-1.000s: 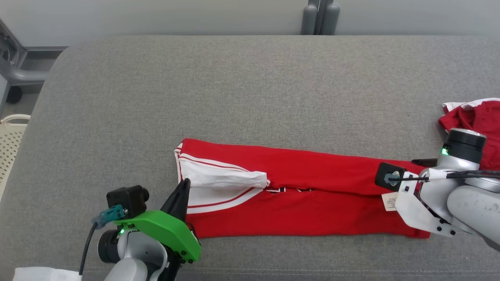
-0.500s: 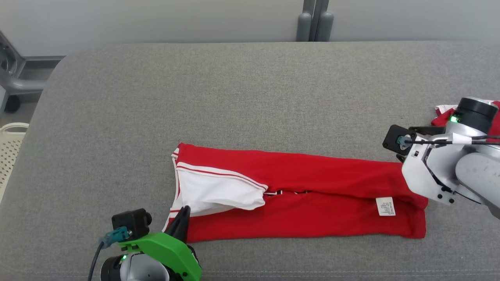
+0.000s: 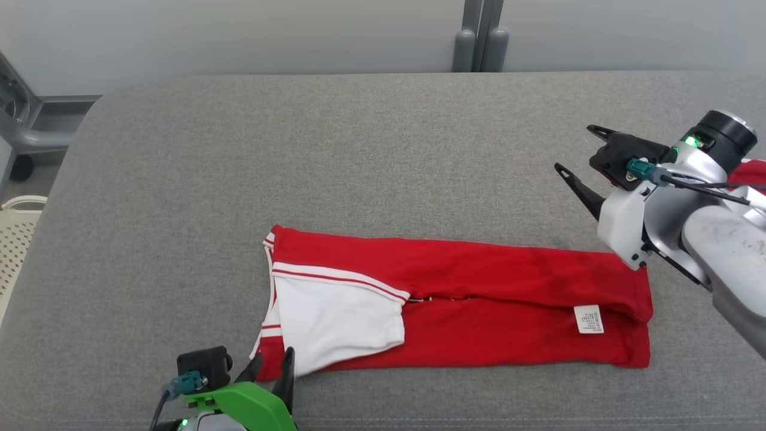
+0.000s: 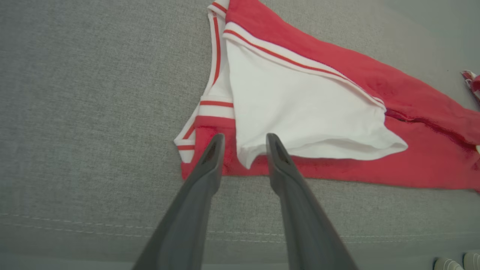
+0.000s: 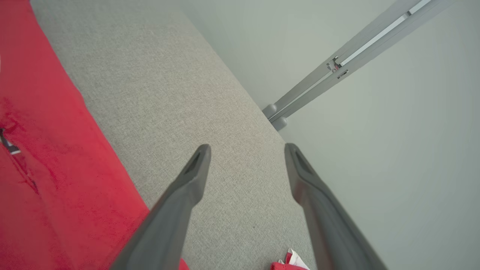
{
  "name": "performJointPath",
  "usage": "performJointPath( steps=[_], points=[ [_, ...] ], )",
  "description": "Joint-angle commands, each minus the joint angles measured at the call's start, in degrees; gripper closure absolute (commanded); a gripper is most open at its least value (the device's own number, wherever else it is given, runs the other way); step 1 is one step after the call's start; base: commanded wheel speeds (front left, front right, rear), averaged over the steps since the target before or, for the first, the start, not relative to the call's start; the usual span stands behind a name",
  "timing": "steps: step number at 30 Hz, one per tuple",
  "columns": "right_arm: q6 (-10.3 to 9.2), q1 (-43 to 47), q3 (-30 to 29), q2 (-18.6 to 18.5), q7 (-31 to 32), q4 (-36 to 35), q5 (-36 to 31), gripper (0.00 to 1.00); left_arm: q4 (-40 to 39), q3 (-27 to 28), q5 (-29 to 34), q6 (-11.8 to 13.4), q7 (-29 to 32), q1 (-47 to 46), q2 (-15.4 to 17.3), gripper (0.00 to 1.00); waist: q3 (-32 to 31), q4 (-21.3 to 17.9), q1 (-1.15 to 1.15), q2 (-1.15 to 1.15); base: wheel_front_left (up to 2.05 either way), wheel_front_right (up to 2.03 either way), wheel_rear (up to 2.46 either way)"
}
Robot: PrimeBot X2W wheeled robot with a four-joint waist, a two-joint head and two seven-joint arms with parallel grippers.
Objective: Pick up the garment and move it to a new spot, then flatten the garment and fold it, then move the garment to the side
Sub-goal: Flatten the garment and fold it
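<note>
A red garment (image 3: pixel 491 299) lies folded into a long strip across the grey padded table (image 3: pixel 359 155). Its white sleeve (image 3: pixel 335 314) is laid over the left end, and a small label (image 3: pixel 587 319) shows near the right end. My left gripper (image 3: pixel 272 364) sits at the garment's near left corner, fingers slightly apart. In the left wrist view the left gripper (image 4: pixel 243 141) frames the white sleeve (image 4: pixel 300 116), whose corner lies loose on the cloth. My right gripper (image 3: pixel 580 152) hangs open above bare table, beyond the garment's right end. The right gripper (image 5: pixel 247 150) holds nothing.
A second red and white cloth (image 3: pixel 753 170) lies at the table's right edge behind my right arm. A white perforated basket (image 3: pixel 15 239) stands off the table's left side. Grey posts (image 3: pixel 479 42) rise behind the far edge. The table's front seam (image 4: pixel 112 225) runs close under my left gripper.
My left gripper opened, let go of the sleeve and drew back toward the front edge; the sleeve now lies spread out. My right gripper lifted off the garment's right end and moved away.
</note>
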Motion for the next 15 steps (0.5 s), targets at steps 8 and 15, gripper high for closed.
performJointPath(
  steps=[8, 15],
  points=[
    [-0.11, 17.6, -23.5, 12.1, -7.4, -0.9, -6.9, 0.00, 2.7, -0.8, 4.1, 0.8, -3.0, -0.7, 2.5, 0.00, -1.2, 0.1, 0.00, 0.00, 0.00, 0.00, 0.00],
    [-0.10, 30.5, -37.3, 24.1, -10.7, -4.5, -8.5, 0.00, 2.3, 1.8, 6.8, 2.5, -12.2, 0.3, 3.6, 0.00, -3.9, -0.4, 0.00, 0.00, 0.00, 0.00, 0.00]
  ],
)
